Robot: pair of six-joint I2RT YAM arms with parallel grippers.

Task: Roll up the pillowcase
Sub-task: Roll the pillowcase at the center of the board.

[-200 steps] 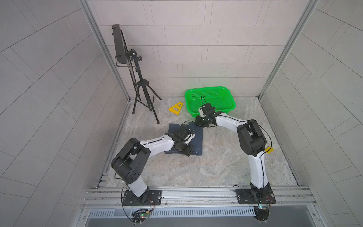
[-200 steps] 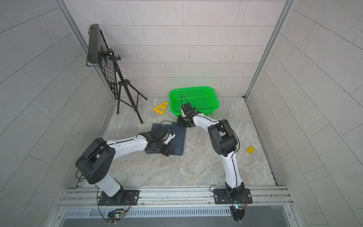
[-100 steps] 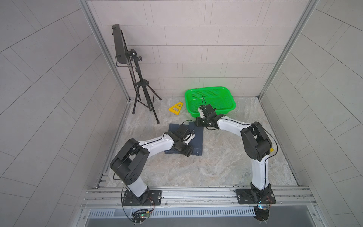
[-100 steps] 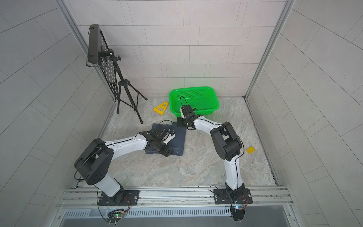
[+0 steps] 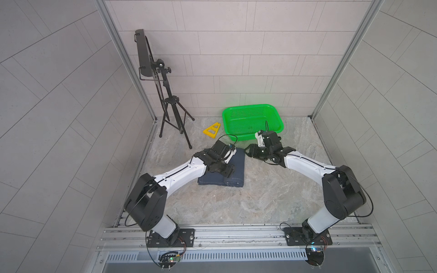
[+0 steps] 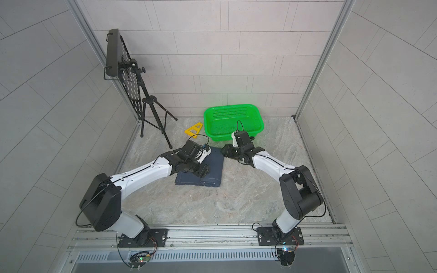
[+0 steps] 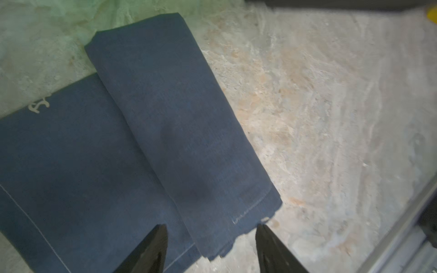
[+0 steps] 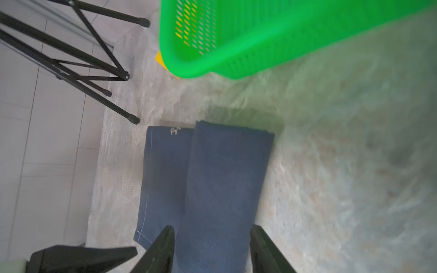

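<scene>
Pillowcase (image 5: 233, 170): dark blue, partly rolled, flat on the marbled tabletop (image 5: 260, 201) just before the green basket (image 5: 253, 107).
Left pincer (image 7: 211, 228): spread, poised over the roll's near end.
Right pincer (image 8: 211, 228): spread, straddling the roll's far end.

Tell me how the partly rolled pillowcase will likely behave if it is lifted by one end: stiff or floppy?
Probably floppy: the pillowcase is thin cloth lying flat in soft layers. It looks loosely rolled and flattened, so it would likely sag or unroll when lifted. Pushed, it may wrinkle.
</scene>
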